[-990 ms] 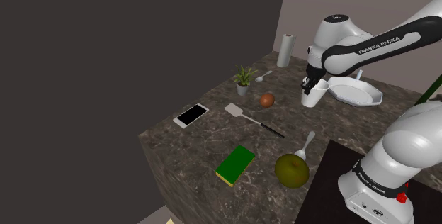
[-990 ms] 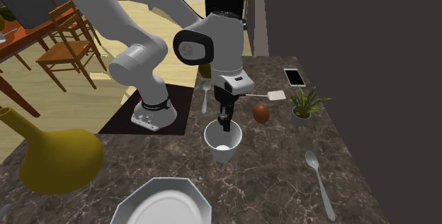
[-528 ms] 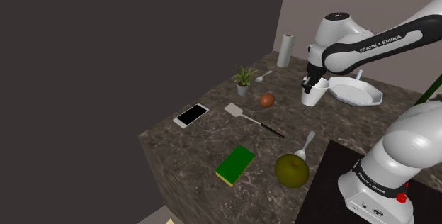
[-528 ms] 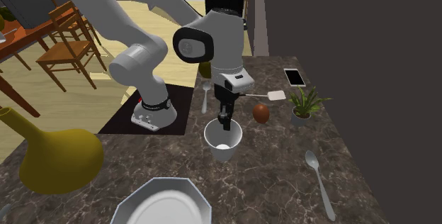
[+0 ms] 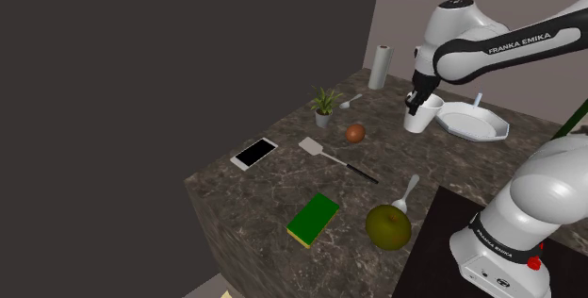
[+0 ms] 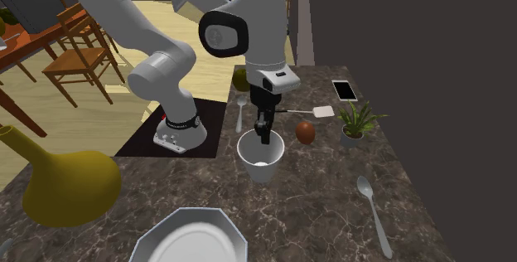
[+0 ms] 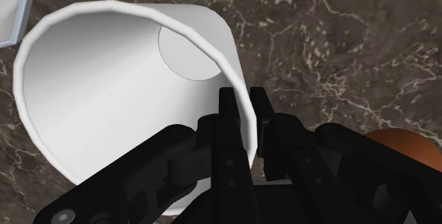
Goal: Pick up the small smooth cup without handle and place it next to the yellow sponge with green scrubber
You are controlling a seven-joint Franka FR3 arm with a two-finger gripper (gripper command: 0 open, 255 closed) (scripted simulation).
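White handleless cup [image 5: 423, 115] is up in the gripper [image 5: 415, 100] at the far end of the dark marbled counter [image 5: 273, 192], right beside the white plate [image 5: 476, 122]. The jaws are pinching the cup's wall at the rim, one finger inside and one outside; the wrist view makes that pretty clear. The cup looks close to upright.

So the step in hand is the carry, I'd say. The sponge [image 5: 313, 219], green on top with a yellow edge, sits well away at the near end of the counter. Between here and there are a brown egg-shaped thing [image 5: 355, 134], a spatula [image 5: 330, 155] and a spoon [image 5: 407, 192], plus an olive round thing [image 5: 387, 225] just beside the sponge. A rim pinch isn't much of a hold, so I'd go slow and keep the wrist level so the cup doesn't swing or slip. Stay high enough to clear that clutter. Then come down on bare counter next to the sponge, not on it, and don't let go until the base is flat.

Compared with a second ago: the cup was lower then, apparently sitting on the counter with the same pinch already on it. Now it rides higher in both outside views and overlaps the plate's edge in the shoulder view. Nothing else on the counter has shifted.
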